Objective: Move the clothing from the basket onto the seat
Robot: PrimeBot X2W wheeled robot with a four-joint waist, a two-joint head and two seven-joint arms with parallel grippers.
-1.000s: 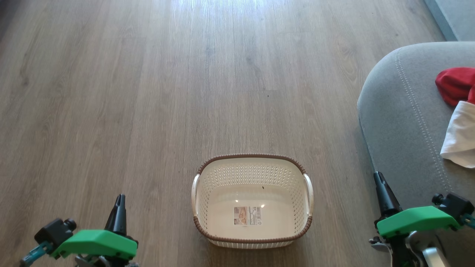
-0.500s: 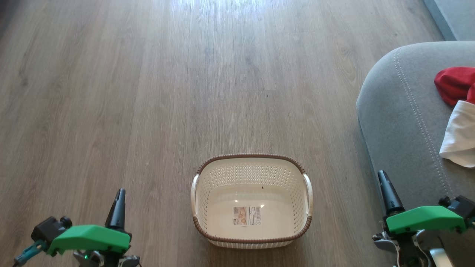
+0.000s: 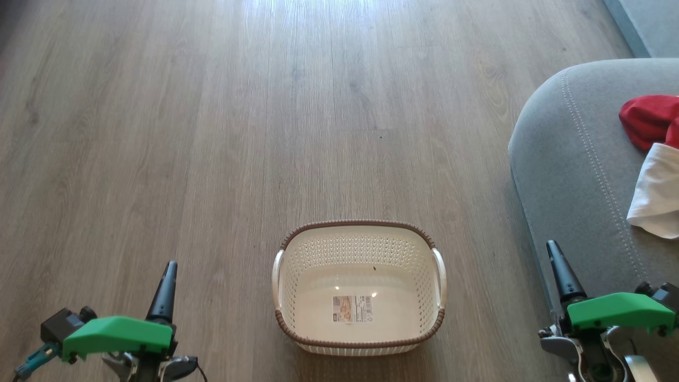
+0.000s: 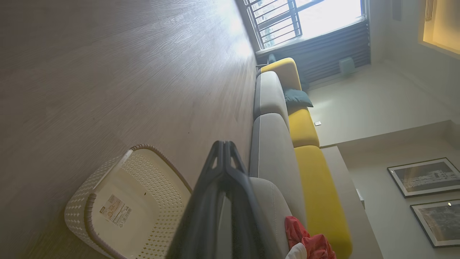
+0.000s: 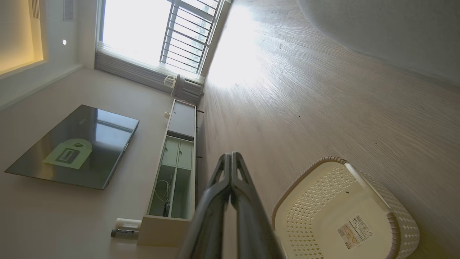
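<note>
Grey-brown wood planks make up the floor (image 3: pixel 212 132), which carries a cream perforated basket (image 3: pixel 360 246) with a brown woven-look rim, upright, its bare inside showing a sticker (image 3: pixel 353 309) on the base. To the basket's right, apart from it, a light grey seat (image 3: pixel 573 159) with stitched seams shows its rounded corner. The clothing (image 3: pixel 648 127) lies on the seat, back from that corner: a bright red garment (image 3: pixel 644 114), bunched up, and a white piece (image 3: pixel 655 196) touching it on the nearer side. The left gripper (image 3: pixel 170 268) hangs over the floor to the basket's left, apart from it; its jaws are pressed fully together and hold nothing. The right gripper (image 3: pixel 554 249) hangs at the seat's left edge, well to the nearer side of the corner; its jaws are likewise fully closed and empty. Each wrist view shows its own dark fingers (image 4: pixel 208 201) meeting at the tips.
</note>
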